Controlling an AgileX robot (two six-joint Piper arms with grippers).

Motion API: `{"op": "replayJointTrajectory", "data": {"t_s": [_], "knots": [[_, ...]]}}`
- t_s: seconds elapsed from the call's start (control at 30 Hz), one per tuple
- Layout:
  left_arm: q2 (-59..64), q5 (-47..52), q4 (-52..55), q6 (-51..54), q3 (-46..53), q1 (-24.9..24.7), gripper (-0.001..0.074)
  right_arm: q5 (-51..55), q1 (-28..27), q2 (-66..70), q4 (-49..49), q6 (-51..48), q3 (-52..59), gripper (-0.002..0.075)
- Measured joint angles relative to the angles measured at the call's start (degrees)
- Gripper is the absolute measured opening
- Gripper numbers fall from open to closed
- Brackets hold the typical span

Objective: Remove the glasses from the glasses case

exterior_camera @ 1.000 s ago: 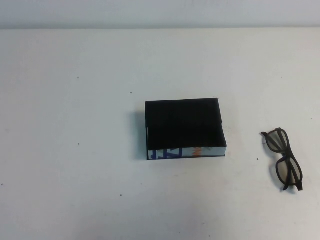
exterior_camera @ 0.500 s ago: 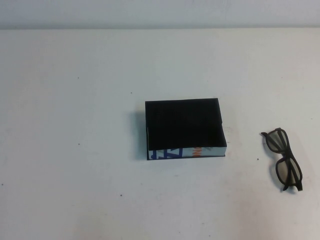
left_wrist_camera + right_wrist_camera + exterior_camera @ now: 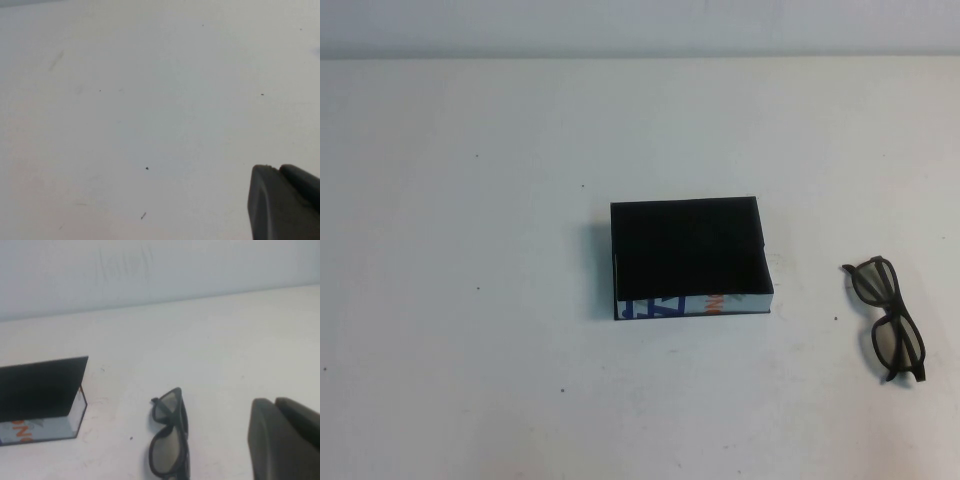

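Note:
The glasses case (image 3: 688,250), a shallow black box with a white printed front edge, stands at the table's middle; nothing shows inside it. The dark-framed glasses (image 3: 894,346) lie folded on the table to its right, clear of the case. Neither arm shows in the high view. In the right wrist view my right gripper (image 3: 274,400) is shut and empty, hanging beside the glasses (image 3: 168,455), apart from them, with the case (image 3: 40,387) beyond. In the left wrist view my left gripper (image 3: 277,167) is shut and empty over bare table.
The white table (image 3: 470,350) carries only small dark specks. A pale wall (image 3: 640,25) runs along the far edge.

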Motion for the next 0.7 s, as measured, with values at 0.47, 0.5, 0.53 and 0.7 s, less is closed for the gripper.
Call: {"op": "replayJointTrajectory", "data": {"t_s": [0.47, 0.5, 0.53, 0.7], "knots": [[0.0, 0.0, 0.0, 0.0, 0.0, 0.0, -0.0004, 9.5, 0.0, -0.4, 0.0, 0.0, 0.0, -0.0018], [0.0, 0.0, 0.0, 0.0, 0.0, 0.0, -0.0004, 9.5, 0.0, -0.4, 0.0, 0.0, 0.0, -0.0018], [0.0, 0.0, 0.0, 0.0, 0.0, 0.0, -0.0004, 9.6, 0.0, -0.4, 0.0, 0.0, 0.0, -0.0018], [0.0, 0.0, 0.0, 0.0, 0.0, 0.0, -0.0004, 9.6, 0.0, -0.4, 0.0, 0.0, 0.0, -0.0018]]}}
